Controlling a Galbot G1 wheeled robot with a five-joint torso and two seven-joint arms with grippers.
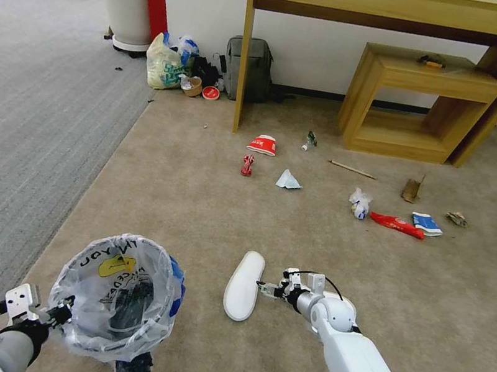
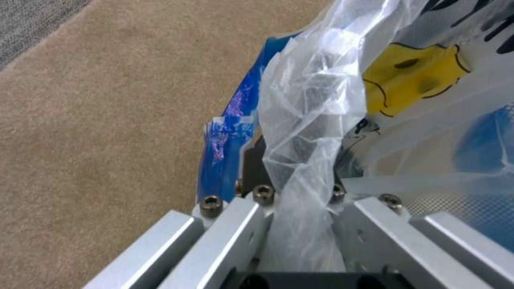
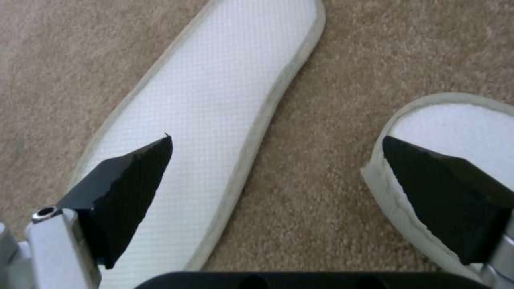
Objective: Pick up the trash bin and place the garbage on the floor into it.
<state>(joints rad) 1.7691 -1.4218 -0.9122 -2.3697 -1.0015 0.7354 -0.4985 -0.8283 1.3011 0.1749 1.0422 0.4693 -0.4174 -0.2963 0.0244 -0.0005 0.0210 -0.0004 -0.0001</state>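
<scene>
Left gripper (image 1: 60, 312) clamped on bag-lined rim of trash bin (image 1: 117, 297), near left on beige floor (image 1: 193, 215). Right gripper (image 1: 262, 287) open, fingers (image 3: 128, 188) spread over white slippers (image 1: 244, 285), just right of bin. Remaining litter scattered farther off, before wooden desk (image 1: 408, 10).

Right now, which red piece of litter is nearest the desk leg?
The red-white cup, lying on its side just beyond the leg's foot. The crushed can lies nearer the robot; the red wrapper is far off to the right.
</scene>
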